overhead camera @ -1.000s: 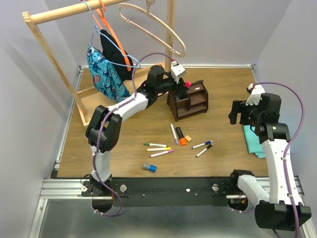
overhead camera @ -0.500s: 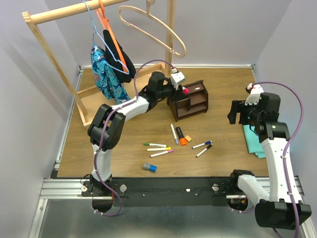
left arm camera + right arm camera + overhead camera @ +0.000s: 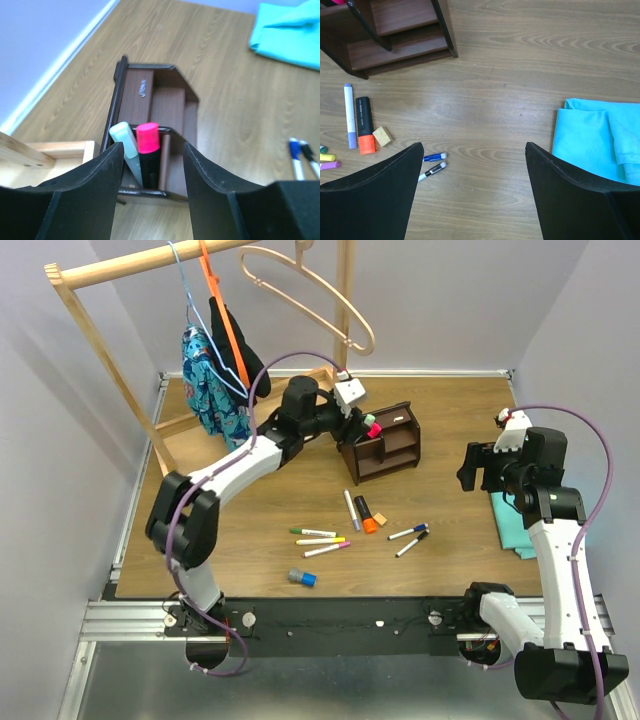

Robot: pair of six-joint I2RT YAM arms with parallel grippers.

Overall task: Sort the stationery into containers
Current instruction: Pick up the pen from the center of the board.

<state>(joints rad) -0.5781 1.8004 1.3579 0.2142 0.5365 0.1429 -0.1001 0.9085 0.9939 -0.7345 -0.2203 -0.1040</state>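
Our left gripper (image 3: 152, 150) spread over organiser (image 3: 395, 450) | orange highlighter (image 3: 366, 514) toward worktop's (image 3: 460, 410) near edge, lying front-to-back | right gripper (image 3: 474, 150) spread, empty

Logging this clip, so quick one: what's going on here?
The left gripper hangs open over the brown organiser, where a pink-capped highlighter stands in a compartment, not gripped. The right gripper hovers open near the teal cloth. Several markers and an orange-tipped highlighter lie unsorted on the table.

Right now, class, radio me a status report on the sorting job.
Left gripper open over organiser, pink-capped highlighter standing inside, ungripped. Right gripper open, empty. Orange highlighter and markers on table, unsorted.
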